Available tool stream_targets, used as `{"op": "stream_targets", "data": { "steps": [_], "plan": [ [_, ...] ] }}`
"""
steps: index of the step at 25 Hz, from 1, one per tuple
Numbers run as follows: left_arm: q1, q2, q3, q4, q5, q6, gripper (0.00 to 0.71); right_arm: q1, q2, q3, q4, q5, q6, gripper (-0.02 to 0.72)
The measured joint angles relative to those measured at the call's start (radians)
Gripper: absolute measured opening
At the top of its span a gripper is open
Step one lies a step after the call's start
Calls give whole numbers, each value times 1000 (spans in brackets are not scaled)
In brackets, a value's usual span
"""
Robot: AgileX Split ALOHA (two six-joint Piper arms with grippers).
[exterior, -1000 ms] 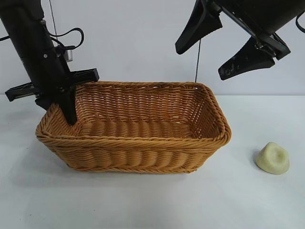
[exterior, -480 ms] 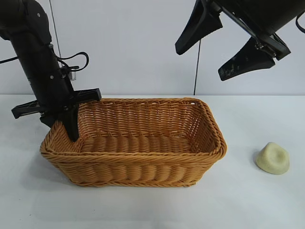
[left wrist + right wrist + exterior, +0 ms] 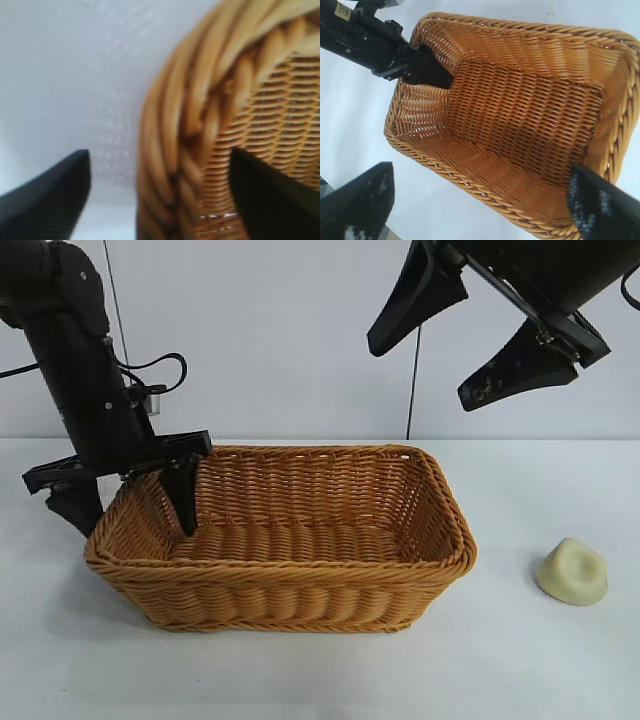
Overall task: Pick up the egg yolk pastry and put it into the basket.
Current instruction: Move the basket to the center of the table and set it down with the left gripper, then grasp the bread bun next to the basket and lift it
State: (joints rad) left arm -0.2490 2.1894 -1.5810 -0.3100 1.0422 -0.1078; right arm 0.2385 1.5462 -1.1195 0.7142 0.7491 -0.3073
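Egg yolk pastry [image 3: 571, 572] is seen on the worktop [image 3: 520, 660] near its right edge, apart from the basket [image 3: 280, 585]. Left end effector [image 3: 125, 498] is released, its fingers set astride the basket's left rim. Right end effector [image 3: 470, 325] is held high above the basket, released. Risk judged: basket dragged or tipped if the left arm lifts while clamped; pastry dented by a hard pinch. No legible writing noted

Bright, even, diffuse light; the basket [image 3: 280, 540] casts a soft shadow on the table [image 3: 320, 670]. In the left wrist view its rim is blurred.
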Motion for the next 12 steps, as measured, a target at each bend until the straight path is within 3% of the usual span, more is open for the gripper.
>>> {"op": "stream_targets", "data": {
  "steps": [12],
  "plan": [
    [0,-139,-189,28,155,0,695,0,0,0,0,1,0,644]
  ]
}}
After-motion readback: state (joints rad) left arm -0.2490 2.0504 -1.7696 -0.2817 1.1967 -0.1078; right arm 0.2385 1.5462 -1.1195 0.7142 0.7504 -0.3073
